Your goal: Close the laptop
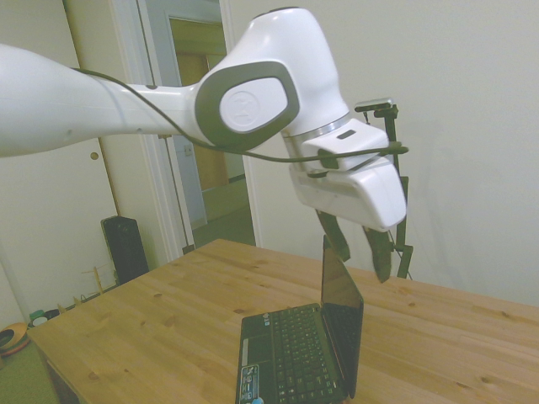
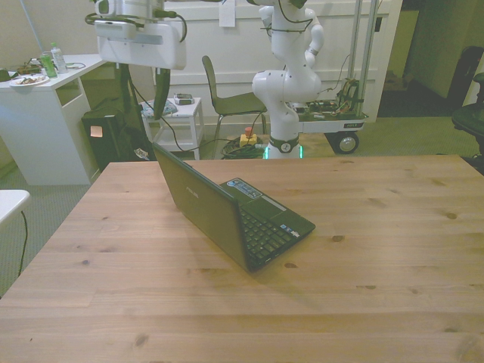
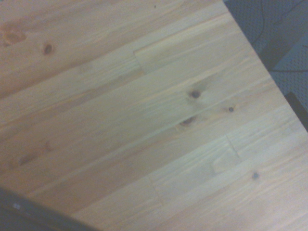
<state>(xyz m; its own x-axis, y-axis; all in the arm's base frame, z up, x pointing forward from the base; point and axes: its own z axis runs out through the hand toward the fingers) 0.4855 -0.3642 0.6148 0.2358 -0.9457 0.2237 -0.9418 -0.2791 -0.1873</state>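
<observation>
The small black laptop [image 1: 295,349] stands open on the wooden table [image 1: 152,324], its thin lid [image 1: 342,307] nearly upright. In the front view the laptop [image 2: 236,215] sits left of the table's middle, with the lid's back toward the front view's left. My gripper [image 1: 359,251] hangs open just above the lid's top edge and holds nothing; one finger [image 1: 335,236] is close to the lid's upper corner. From the front, the gripper [image 2: 147,102] is above the lid's far corner. The wrist view shows bare planks [image 3: 159,120] and a dark strip [image 3: 33,215] at one corner.
Behind the table stand a chair [image 2: 227,94], a white desk [image 2: 45,121] with items on it, a small white side table [image 2: 178,121] and a second robot on a wheeled cart [image 2: 302,91]. A black speaker [image 1: 125,248] stands by the doorway.
</observation>
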